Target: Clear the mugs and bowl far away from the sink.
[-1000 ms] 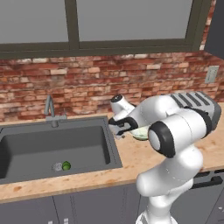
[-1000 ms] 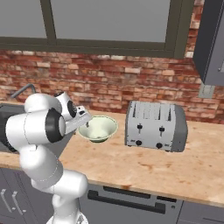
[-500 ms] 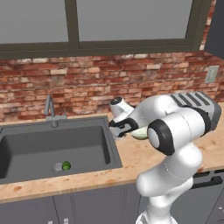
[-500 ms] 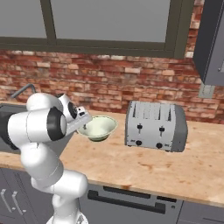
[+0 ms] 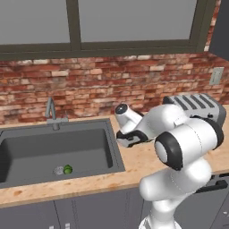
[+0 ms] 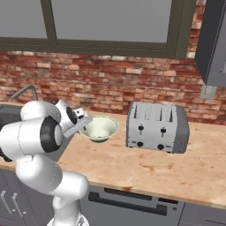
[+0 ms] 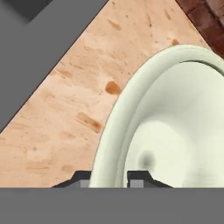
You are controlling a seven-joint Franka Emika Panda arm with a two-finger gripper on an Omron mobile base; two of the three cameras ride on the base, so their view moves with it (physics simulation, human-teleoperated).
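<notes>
Pale green and cream, the bowl (image 6: 100, 128) sits on the wooden counter (image 6: 145, 163), between the sink (image 5: 53, 150) and the silver toaster (image 6: 157, 126). A second ago the gripper (image 7: 110, 180) stood wide open over the bowl's edge. Now its two fingers have closed in, one on each side of the rim. In the hand view, the fingertips (image 7: 81, 180) pinch the bowl's wall, so the gripper is clamped on the bowl. The bowl has shifted slightly with the gripper.

The white arm bends at its big elbow and reaches forward and down to the side of the bowl nearest the sink. The bowl stands upright with its open side up. It is round, so no side is longer. A small green thing (image 5: 67, 169) lies by the drain (image 5: 58, 170).
</notes>
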